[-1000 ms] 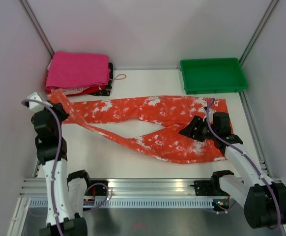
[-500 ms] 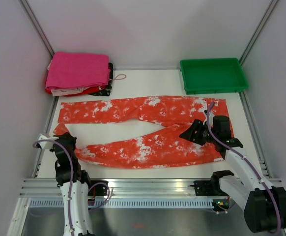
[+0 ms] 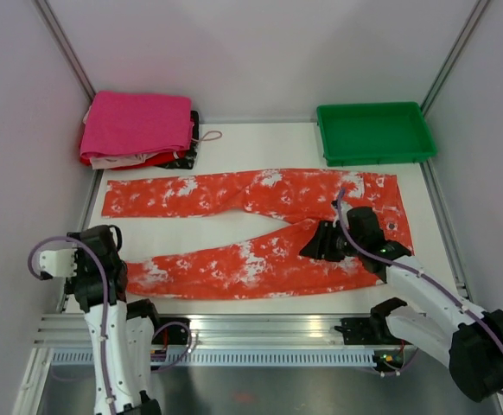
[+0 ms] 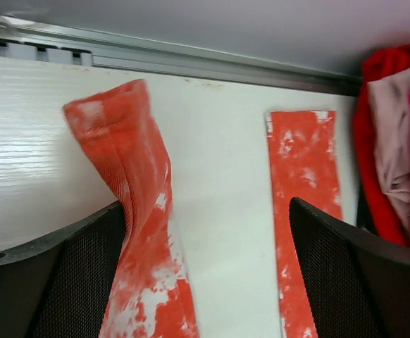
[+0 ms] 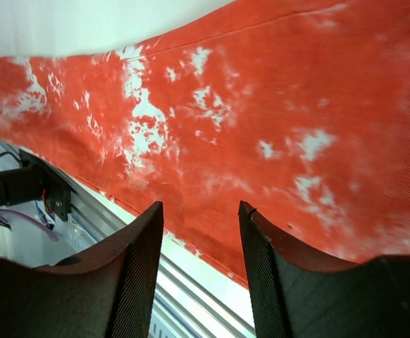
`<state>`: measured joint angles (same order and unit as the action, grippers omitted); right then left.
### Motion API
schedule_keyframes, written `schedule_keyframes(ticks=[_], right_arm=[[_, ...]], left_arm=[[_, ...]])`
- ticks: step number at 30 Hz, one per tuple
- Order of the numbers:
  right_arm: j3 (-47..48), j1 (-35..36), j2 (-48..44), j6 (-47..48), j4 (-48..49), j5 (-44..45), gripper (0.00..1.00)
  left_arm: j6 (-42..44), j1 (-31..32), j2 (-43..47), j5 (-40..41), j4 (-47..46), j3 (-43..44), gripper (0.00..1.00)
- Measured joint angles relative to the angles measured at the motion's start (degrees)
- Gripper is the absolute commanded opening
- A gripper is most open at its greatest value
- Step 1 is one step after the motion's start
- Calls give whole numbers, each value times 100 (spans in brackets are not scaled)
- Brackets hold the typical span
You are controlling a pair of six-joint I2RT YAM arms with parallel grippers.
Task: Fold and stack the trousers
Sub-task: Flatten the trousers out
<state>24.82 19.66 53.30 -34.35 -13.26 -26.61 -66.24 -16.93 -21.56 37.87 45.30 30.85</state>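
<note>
Trousers [image 3: 260, 226], legs splayed: I'm hovering L claw [image 3: 107, 242], apart, at near-leg cuff [image 4: 113, 123], R claw [image 3: 316, 245], apart, over thigh; am aiming to nip twisted cuff squarely.

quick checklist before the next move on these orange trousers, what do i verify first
1. Left claw open and empty: ok.
2. Right claw open, over the trousers: ok.
3. Near leg cuff lying flat: not ok, it is twisted and curled up.
4. Far leg cuff lying flat: ok.
5. Trousers apart from the folded pile: ok.
6. Creases under the cloth: cannot tell.
</note>
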Motion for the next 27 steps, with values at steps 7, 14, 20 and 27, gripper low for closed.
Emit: schedule_keyframes(ticks=[7,14,20,27], right_arm=[[925,1895,1073,-83,107,1257,41],[1556,3154,2583,-431,636,2041,17],[1961,3670,3832,-667,850,2415,1],[2238,3681,4336,-962,1161,2951,0]], left_arm=[[890,-9,-1528,-695,627,1899,94],[1891,166,-612,-1296,750,2704,90],[2061,282,-861,-1808,697,2044,72],[1753,284,-1576,-2396,577,719,36]])
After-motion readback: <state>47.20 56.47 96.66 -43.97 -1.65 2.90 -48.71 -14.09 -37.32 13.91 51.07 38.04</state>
